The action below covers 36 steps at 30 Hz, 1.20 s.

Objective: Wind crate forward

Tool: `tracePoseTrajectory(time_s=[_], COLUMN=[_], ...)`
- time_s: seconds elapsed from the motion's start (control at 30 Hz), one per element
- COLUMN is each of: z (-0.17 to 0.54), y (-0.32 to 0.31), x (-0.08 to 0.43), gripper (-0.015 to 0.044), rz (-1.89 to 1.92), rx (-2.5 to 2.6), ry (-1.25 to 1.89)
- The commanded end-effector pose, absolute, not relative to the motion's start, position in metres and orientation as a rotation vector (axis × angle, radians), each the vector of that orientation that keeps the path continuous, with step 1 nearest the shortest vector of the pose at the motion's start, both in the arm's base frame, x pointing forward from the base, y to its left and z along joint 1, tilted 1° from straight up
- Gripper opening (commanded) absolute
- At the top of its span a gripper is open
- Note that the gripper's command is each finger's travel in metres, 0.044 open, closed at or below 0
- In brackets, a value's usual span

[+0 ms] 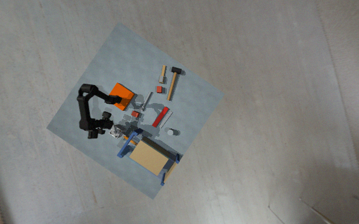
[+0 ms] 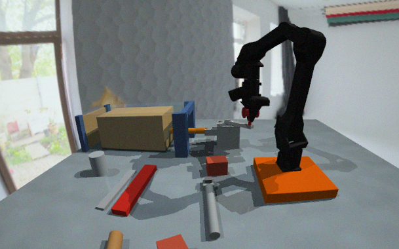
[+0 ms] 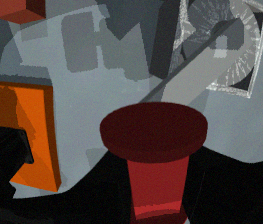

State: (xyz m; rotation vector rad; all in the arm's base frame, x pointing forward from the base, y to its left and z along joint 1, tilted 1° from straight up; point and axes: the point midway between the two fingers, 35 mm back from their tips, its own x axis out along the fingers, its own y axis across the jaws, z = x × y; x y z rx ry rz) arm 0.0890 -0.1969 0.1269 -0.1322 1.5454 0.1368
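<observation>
The tan crate point(image 1: 150, 157) point(image 2: 130, 134) sits flat inside the cubby, behind the blue steel frame point(image 1: 127, 145) point(image 2: 181, 137). A gap shows between its front and the frame in the top view. An orange strap point(image 2: 197, 130) runs through the frame towards the grey winch point(image 1: 115, 132) point(image 2: 228, 138). The handle's grey crank arm point(image 2: 236, 124) point(image 3: 192, 75) lies across the winch top, pointing towards the robot's side; its key is hidden. My gripper point(image 2: 249, 120) point(image 3: 144, 135) is shut on the handle's red knob point(image 2: 246, 113) point(image 3: 153, 127), just above the arm's outer end.
A red block point(image 1: 135, 114) point(image 2: 217, 166) lies between the winch and a grey tool point(image 1: 147, 101) point(image 2: 211, 210). A red bar point(image 1: 160, 117) point(image 2: 134, 190), a thin grey strip point(image 2: 116, 190) and a grey cylinder point(image 1: 170, 132) point(image 2: 98, 164) lie beside the rack. A mallet point(image 1: 173, 85) lies farther off.
</observation>
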Motion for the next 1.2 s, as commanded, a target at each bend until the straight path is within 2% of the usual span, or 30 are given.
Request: tracePoseTrajectory(time_s=[0.0,1.17], z=[0.127,0.129], y=[-0.214,-0.262], x=[0.079,0.066], gripper=[0.0000,0.0000], rz=[0.099,0.096], rx=[-0.138,-0.141], ry=[1.578,1.579])
